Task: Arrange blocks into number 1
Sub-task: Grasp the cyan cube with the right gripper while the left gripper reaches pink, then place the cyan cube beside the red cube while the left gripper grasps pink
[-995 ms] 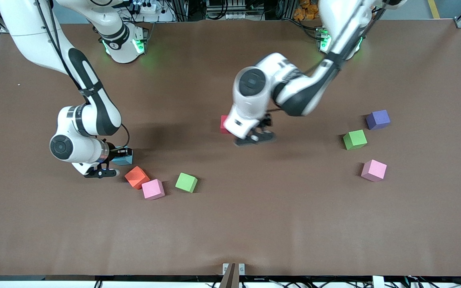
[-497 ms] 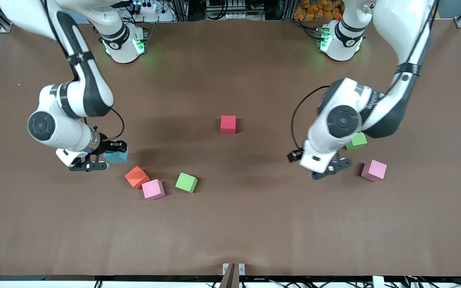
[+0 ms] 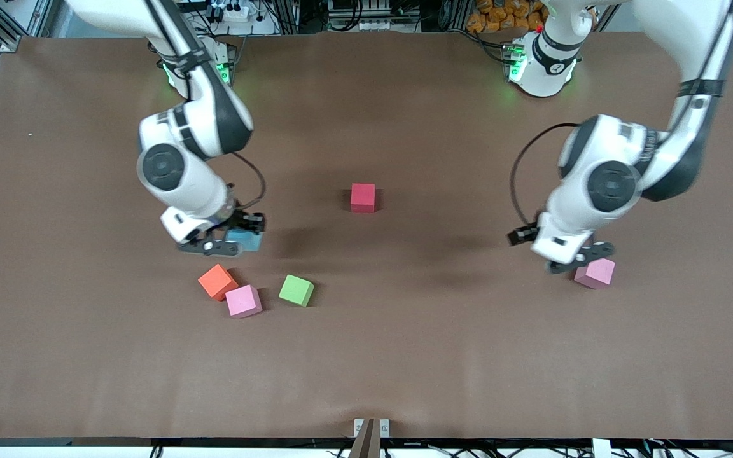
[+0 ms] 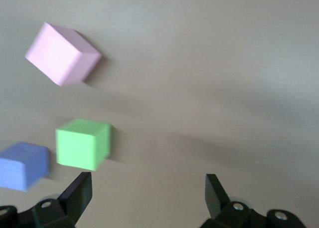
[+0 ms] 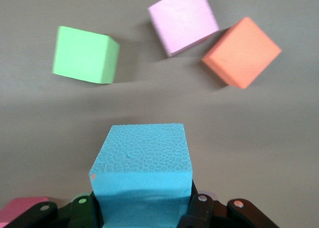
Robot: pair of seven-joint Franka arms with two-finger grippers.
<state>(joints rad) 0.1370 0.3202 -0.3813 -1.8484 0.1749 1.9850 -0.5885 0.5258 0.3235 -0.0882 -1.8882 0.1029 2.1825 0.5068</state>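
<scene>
- Carrying the light blue block (image 3: 244, 240) clamped between its fingers, the right hand (image 3: 230, 238) hangs over bare surface (image 3: 366, 356), above the cluster of three loose cubes at the right arm's end.
- That cluster is the orange block (image 3: 217, 281) touching a pink block (image 3: 243, 300), with a green block (image 3: 296, 290) just beside them, all nearer the front camera than the held cube.
- The red block (image 3: 363, 197) sits alone mid-surface; judging by the task, it looks like the anchor for the numeral, and it lies from the carried cube toward the left arm's end and slightly farther from the front camera.
- The right arm is clearly the closer one to that red block.
- The left hand (image 4: 147, 188) is spread wide and empty, high over the second pink block (image 3: 595, 273); its wrist view also shows another green block (image 4: 82, 143) and a purple block (image 4: 22, 165) close by.
</scene>
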